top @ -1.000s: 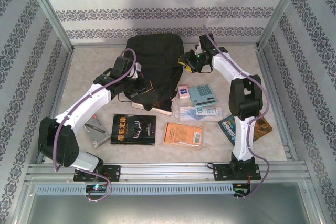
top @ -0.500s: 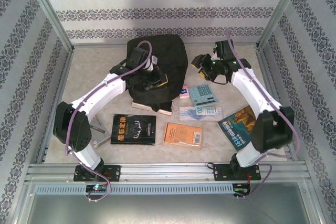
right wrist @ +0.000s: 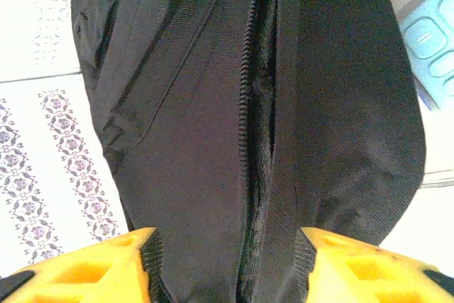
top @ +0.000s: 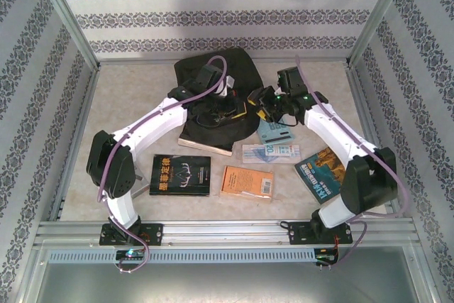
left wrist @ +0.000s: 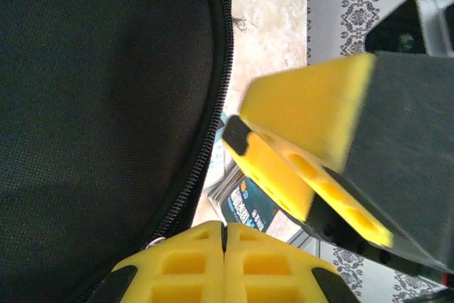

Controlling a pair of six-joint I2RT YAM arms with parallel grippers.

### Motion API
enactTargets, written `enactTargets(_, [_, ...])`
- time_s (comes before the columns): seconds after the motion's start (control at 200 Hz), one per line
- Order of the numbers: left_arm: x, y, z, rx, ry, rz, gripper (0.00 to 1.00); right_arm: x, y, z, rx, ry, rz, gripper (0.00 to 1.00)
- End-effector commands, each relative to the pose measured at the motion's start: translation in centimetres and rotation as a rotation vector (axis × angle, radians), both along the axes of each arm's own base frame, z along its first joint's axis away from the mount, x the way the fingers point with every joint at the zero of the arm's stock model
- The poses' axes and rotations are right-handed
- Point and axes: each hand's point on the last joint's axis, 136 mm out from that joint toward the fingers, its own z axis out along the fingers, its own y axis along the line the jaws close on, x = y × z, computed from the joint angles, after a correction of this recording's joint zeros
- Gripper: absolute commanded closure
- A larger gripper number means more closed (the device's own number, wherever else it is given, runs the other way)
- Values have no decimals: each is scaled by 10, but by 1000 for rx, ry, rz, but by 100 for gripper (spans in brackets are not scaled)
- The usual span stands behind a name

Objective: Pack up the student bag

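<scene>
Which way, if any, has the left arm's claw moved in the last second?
Yes. The left gripper slid right across the student bag, away from above the black book.

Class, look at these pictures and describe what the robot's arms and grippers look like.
The left arm and right arm have smooth white shells between bulky black joints, each carrying a loose purple cable. The left gripper and right gripper have blocky yellow fingers with square recesses on black mounts.
</scene>
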Motion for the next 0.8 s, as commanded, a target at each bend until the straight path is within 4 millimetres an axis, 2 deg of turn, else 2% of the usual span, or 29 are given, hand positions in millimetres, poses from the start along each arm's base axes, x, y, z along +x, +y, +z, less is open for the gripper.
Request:
enactTargets(0.0, [1, -9, 29, -63, -58, -16, 100, 5, 15, -6, 22, -3, 19, 50])
enactTargets(0.13, [-1, -7, 28, -53, -60, -17, 100, 3, 18, -25, -4, 28, 28, 55])
enactTargets(0.22, [-2, -6, 28, -49, -63, -19, 100, 1, 16, -35, -18, 45, 26, 65])
enactTargets(0.395, [-1, 4, 20, -4, -66, -8, 100, 0, 5, -39, -70, 35, 19, 100])
enactTargets(0.62, [-1, 34, 9, 69, -73, 29, 100, 3, -24, -36, -171, 2, 38, 100])
enactTargets(0.794, [-7, 57, 0, 117, -78, 47, 100, 7, -46, -39, -199, 0, 21, 100])
